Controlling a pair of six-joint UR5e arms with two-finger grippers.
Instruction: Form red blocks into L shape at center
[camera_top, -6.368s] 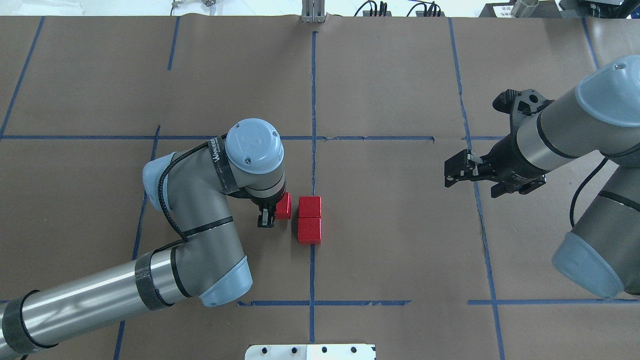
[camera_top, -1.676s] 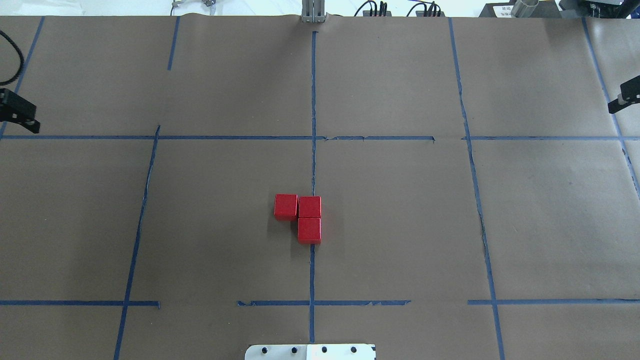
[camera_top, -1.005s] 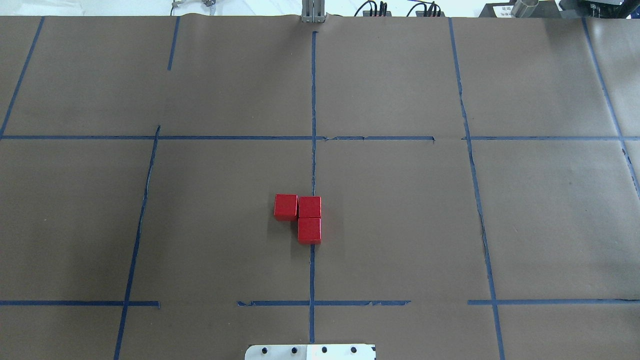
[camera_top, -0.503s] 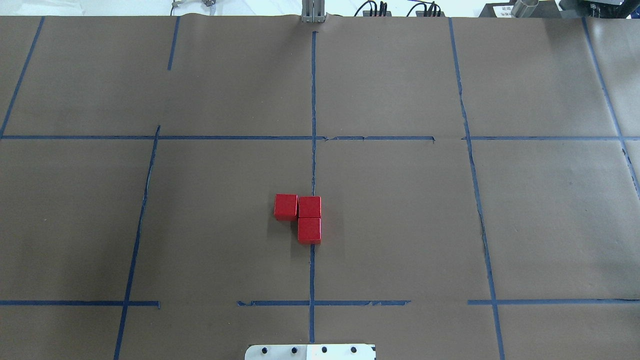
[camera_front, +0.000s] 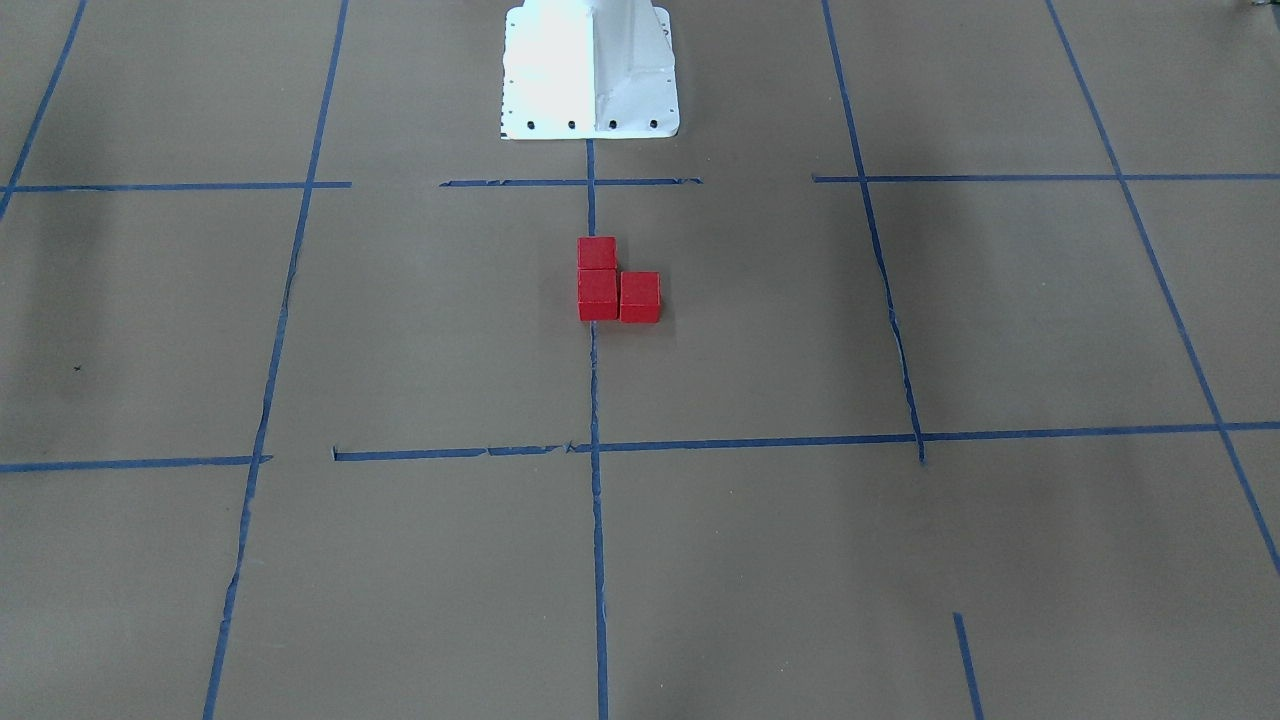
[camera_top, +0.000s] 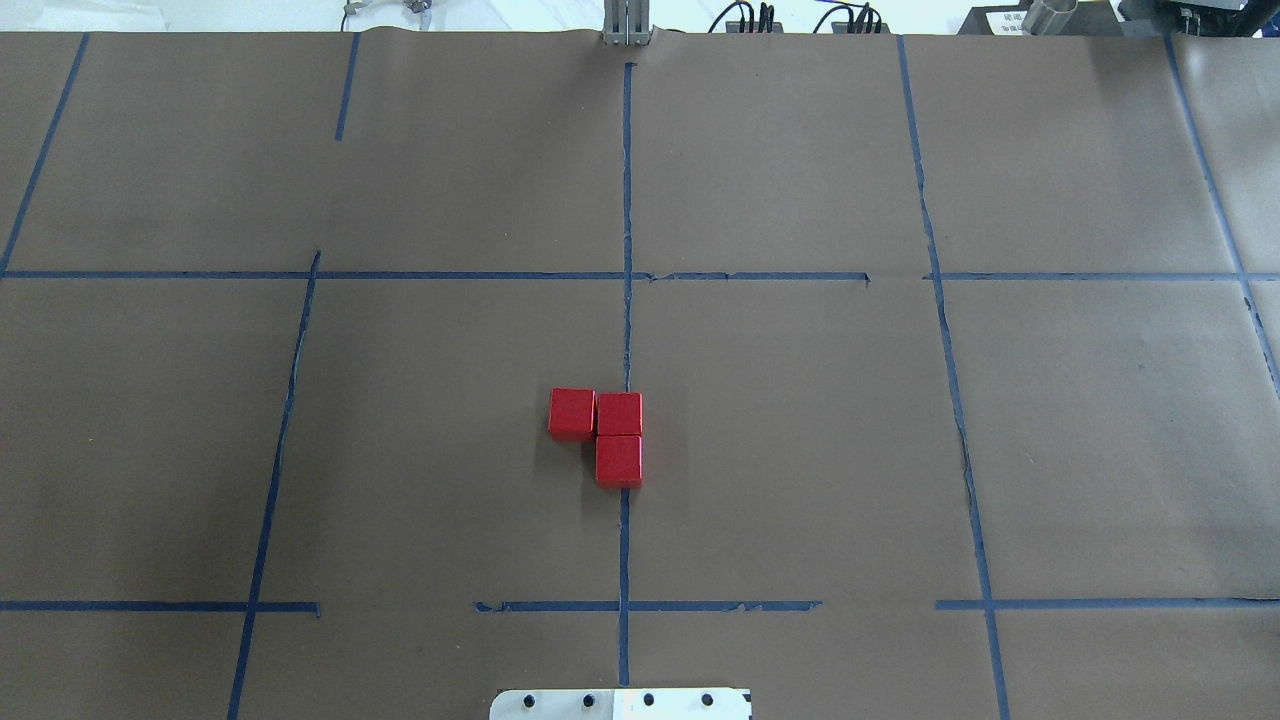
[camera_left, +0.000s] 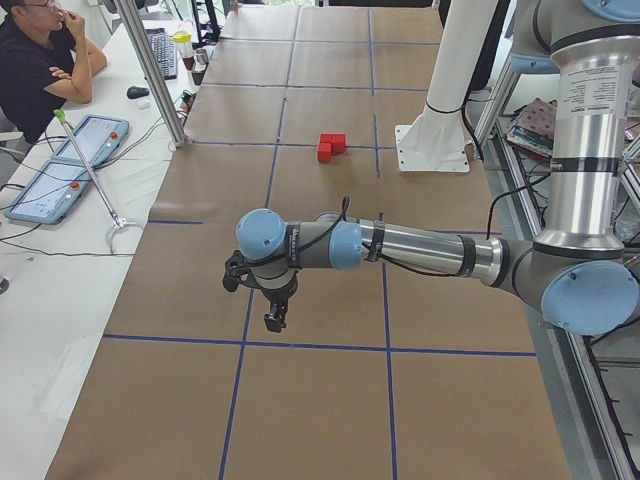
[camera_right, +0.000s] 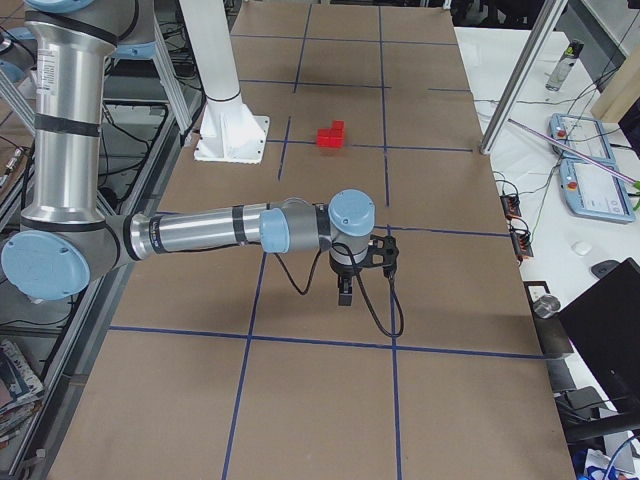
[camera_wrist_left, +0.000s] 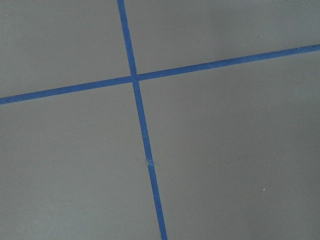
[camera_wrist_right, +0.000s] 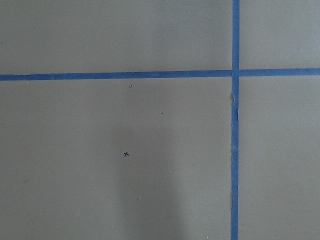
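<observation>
Three red blocks lie touching in an L on the brown paper at the center, on the vertical blue tape line (camera_top: 626, 330). In the overhead view one block (camera_top: 572, 414) sits left of a second (camera_top: 619, 413), and the third (camera_top: 619, 460) sits just nearer the robot. The L also shows in the front view (camera_front: 598, 294) and small in both side views (camera_left: 331, 146) (camera_right: 331, 134). My left gripper (camera_left: 272, 320) hangs over an outer cell, far from the blocks. My right gripper (camera_right: 345, 297) does the same at the other end. I cannot tell whether either is open or shut.
The robot's white base (camera_front: 588, 70) stands at the near table edge behind the blocks. An operator (camera_left: 40, 60) sits at a side desk with tablets. Metal posts (camera_right: 520, 80) stand at the table's far side. Both wrist views show only paper and tape.
The left block, earlier at my left gripper and apart from the pair, now touches them. Both arms have withdrawn out of the overhead view. No block has moved in the last second.
</observation>
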